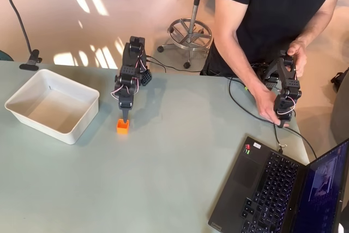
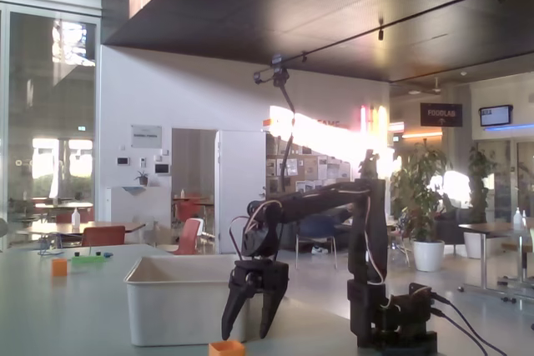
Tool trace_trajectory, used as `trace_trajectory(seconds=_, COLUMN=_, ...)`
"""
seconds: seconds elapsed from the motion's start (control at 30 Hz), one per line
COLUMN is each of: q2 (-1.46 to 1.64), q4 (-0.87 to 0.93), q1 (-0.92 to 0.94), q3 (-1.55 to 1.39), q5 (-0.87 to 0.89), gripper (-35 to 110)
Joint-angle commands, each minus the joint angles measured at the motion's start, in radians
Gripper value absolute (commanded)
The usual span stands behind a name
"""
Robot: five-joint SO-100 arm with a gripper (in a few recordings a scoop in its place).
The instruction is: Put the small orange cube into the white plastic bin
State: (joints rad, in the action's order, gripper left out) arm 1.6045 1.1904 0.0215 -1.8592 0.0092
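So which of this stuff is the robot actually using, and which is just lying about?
In use:
orange cube
white bin
gripper, open, hanging just above the cube

Just lying about:
laptop
stool
second orange block and a green piece, far across the table

The overhead view looks down on the table (image 1: pixel 163 178) from above, with the arm (image 1: pixel 131 75) in the upper centre. The fixed view stands low, near table height, close to the arm (image 2: pixel 334 239), facing a hall. Both views share the white plastic bin (image 1: pixel 52 105) (image 2: pixel 179 298) and the small orange cube (image 1: pixel 122 126) (image 2: pixel 227 348).
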Motion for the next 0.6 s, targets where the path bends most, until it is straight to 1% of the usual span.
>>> trace_trajectory(seconds=0.0, q2=-0.002, q4=-0.038, q1=0.000, q3=0.034, q5=0.003, gripper=39)
trace_trajectory(seconds=0.17, q2=0.000, q4=-0.124, q1=0.011, q3=0.040, q5=-0.005, gripper=40)
trace_trajectory(seconds=0.3, q2=-0.006, q4=-0.135, q1=-0.003, q3=0.032, q5=-0.006, gripper=40)
trace_trajectory(seconds=0.57, q2=-0.150, q4=-0.192, q1=-0.003, q3=0.048, q5=-0.009, gripper=40)
